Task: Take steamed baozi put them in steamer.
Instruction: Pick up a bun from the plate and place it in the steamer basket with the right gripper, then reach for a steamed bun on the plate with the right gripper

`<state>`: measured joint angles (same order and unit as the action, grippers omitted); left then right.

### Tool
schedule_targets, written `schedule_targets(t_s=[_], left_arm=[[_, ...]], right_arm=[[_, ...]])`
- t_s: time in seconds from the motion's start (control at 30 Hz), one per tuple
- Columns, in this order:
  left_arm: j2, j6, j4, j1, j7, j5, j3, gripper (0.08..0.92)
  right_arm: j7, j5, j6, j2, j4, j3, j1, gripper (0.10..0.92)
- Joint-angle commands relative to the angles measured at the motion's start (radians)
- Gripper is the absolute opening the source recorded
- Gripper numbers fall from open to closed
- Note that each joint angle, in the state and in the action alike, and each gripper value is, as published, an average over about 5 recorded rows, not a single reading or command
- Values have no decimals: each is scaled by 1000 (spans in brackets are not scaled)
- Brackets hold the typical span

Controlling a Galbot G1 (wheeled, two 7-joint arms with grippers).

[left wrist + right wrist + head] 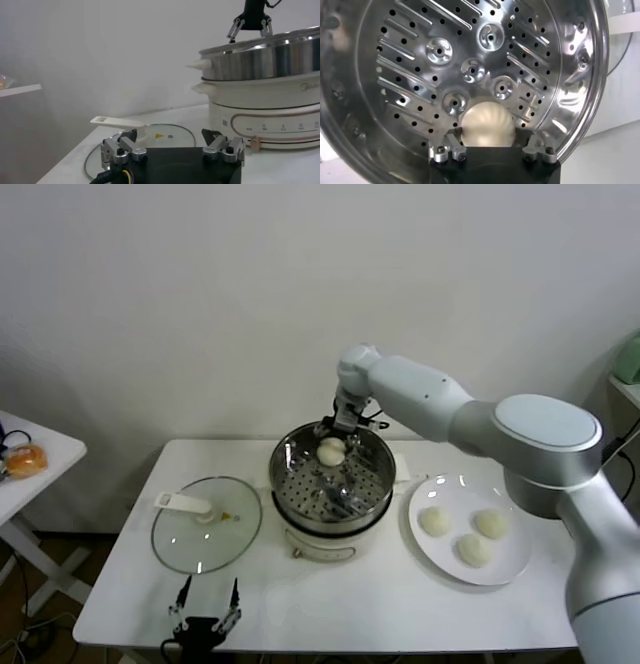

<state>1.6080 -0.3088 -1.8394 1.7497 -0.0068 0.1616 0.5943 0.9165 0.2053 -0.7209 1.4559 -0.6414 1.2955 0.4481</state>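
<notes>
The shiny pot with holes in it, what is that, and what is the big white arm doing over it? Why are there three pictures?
The white arm belongs to a robot. One camera sits on its head and one on each wrist, so you get three pictures of the same moment.

The pot with holes is a steamer for cooking buns. The right gripper, the robot's pinching hand, hangs over the far side of the steamer with its fingers open. One white bun lies on the steamer floor just below it, and nothing is held. Its wrist camera looks straight down into the basket.

Three more buns wait on a white plate. The steamer's glass lid lies flat on the table. The left gripper rests open at the table's near edge, doing nothing.
</notes>
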Motion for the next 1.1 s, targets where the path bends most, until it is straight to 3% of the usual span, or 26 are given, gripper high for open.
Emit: schedule_targets(t_s=[0.03,0.23,0.57,0.9,1.1], left_arm=[[-1,1,-4,1,0,1,-1,823],[-2,3,-13,5,2,2,-1,823],[-3,4,-21,19,4,15,-7,823],[-6,2,-29,25,4,14,-5,823],[-7,2,-27,23,4,14,-5,823]], right_arm=[[-12,-14,-27,8,29,-23,-6,820],[31,-197,17,-86,-133,51,95,823],[110,-585,366,-328,-410,336,368,823],[74,-712,816,-573,-680,523,474,823],[37,-755,947,-692,-766,514,407,823]])
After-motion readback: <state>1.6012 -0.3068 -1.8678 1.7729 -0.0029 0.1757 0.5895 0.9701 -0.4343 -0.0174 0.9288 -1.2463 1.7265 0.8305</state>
